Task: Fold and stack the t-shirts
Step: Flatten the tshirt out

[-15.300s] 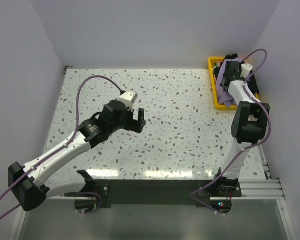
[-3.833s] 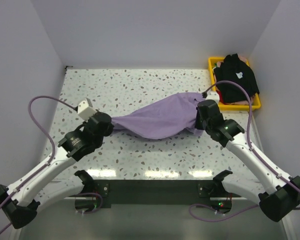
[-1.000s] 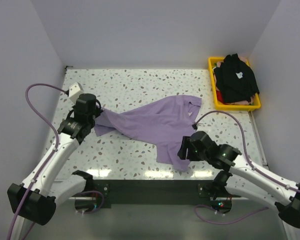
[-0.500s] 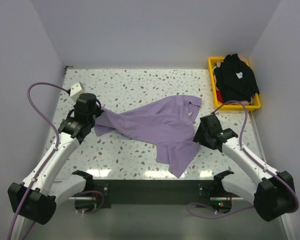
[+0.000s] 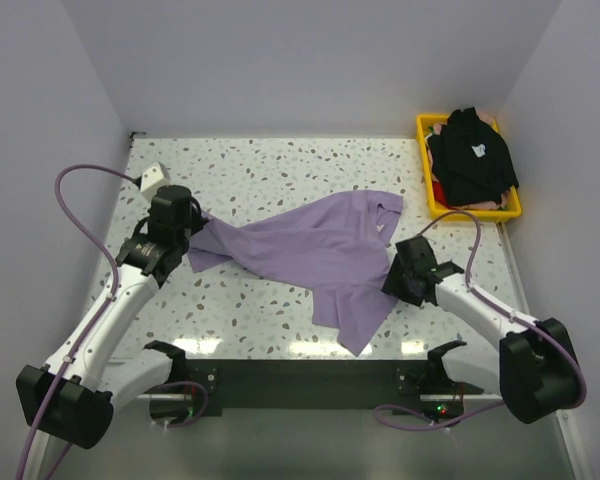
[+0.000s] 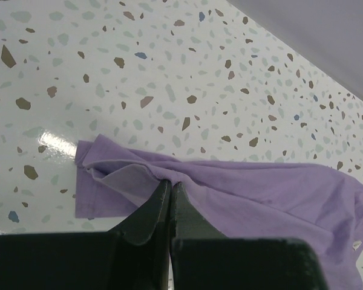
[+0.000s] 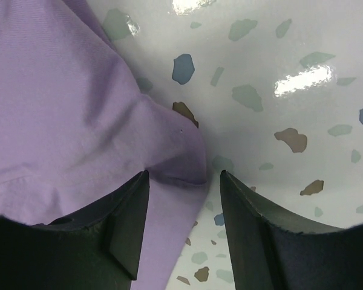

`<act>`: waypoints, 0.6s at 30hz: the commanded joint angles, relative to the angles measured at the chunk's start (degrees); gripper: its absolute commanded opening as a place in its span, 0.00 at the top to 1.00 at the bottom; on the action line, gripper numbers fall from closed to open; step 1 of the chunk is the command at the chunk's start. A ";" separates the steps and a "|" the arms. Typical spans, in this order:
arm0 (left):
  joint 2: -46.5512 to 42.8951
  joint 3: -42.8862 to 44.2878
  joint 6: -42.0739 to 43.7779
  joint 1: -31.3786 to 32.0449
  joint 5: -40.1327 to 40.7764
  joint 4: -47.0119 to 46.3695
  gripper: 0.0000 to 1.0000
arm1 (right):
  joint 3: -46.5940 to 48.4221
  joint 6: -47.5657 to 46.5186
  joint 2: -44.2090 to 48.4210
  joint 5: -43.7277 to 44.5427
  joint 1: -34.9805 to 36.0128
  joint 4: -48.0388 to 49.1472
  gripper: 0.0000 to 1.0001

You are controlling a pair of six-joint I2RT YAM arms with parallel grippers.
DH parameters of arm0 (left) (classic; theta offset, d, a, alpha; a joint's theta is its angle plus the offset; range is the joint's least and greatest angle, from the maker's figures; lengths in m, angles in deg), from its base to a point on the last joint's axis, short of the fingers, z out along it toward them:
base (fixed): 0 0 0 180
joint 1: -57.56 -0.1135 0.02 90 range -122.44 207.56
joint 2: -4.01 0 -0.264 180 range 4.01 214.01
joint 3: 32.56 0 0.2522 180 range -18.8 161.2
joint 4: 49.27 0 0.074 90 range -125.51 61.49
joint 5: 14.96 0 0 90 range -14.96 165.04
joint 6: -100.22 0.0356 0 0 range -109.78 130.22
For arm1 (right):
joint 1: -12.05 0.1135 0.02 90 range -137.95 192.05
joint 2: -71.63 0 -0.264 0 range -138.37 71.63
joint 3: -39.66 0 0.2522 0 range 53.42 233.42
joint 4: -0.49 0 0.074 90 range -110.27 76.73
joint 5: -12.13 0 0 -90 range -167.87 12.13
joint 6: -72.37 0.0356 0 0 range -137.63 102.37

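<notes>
The lavender t-shirt (image 5: 310, 250) lies rumpled across the middle of the speckled counter (image 5: 280, 170). It stretches from near the left edge toward the right edge, and one flap trails down toward the near edge. The left gripper (image 6: 170, 186) has its fingers pressed together on a raised fold at the shirt's left end, just beside a sleeve that hangs above the counter. The right gripper (image 7: 184, 176) sits low at the shirt's right side with its fingers spread. A puckered bit of the shirt's edge lies between them, and neither finger clamps the cloth. In the far right corner a yellow plastic basket (image 5: 426, 170) holds the black t-shirt (image 5: 470, 175), which is heaped with its small white chest mark (image 5: 477, 151) facing up. Red and pinkish cloth peeks out beneath it.
</notes>
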 commanded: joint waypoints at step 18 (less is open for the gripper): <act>-0.95 1.98 0.97 -0.66 0.72 -1.97 1.00 | 17.14 -4.68 5.82 -0.05 -0.32 -5.53 1.00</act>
